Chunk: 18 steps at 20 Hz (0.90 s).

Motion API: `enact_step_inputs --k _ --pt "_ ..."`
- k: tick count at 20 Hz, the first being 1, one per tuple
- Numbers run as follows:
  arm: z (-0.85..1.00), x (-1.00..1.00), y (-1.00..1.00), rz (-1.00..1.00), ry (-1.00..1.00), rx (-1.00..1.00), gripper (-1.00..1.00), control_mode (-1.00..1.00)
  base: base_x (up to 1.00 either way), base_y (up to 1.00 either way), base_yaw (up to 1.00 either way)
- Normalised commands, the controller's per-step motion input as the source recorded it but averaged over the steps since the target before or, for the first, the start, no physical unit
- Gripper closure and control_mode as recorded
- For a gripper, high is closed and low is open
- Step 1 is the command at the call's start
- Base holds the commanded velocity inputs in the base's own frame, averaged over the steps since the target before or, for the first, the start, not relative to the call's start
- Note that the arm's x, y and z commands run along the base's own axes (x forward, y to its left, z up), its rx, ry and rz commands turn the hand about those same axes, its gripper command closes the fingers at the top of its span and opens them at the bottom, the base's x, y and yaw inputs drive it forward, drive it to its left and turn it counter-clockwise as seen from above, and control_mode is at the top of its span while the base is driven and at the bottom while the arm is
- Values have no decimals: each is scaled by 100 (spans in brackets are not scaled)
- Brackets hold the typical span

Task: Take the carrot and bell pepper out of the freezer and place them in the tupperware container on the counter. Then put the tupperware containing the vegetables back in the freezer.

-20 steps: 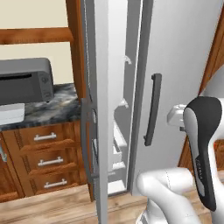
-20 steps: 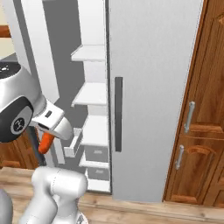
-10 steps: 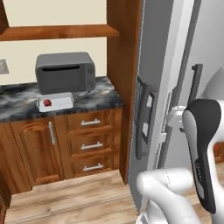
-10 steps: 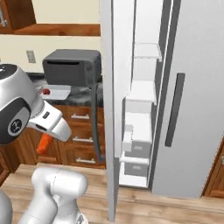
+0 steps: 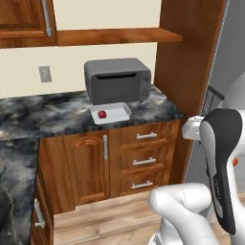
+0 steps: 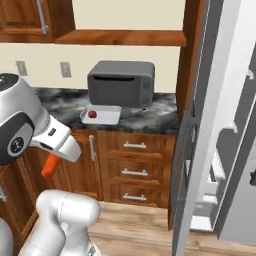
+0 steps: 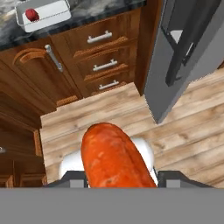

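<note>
Orange and tapered, the carrot (image 7: pixel 117 155) sits clamped in the gripper (image 6: pixel 51 161), held in the air before the wooden cabinets (image 6: pixel 131 160). The bell pepper (image 5: pixel 102 114) lies in the tupperware container (image 5: pixel 119 115) at the counter's (image 5: pixel 52 117) front edge, just before the toaster oven (image 5: pixel 117 80). The freezer (image 6: pixel 225 165) door stands open.

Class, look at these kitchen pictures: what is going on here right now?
The robot's end effector holds the carrot, low in front of the wooden cabinets. The bell pepper already sits in the container on the counter, before the toaster oven. The freezer door stands open.
</note>
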Motion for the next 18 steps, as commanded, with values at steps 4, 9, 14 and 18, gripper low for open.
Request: enact_step_inputs --k 4,9,14,18 --pt "0 0 0 0 0 0 100 100 99 89 0" --pt "0 0 0 0 0 0 100 100 100 63 0" --pt "0 0 0 0 0 0 100 100 80 7 0" --pt "0 0 0 0 0 0 100 100 53 -45 4"
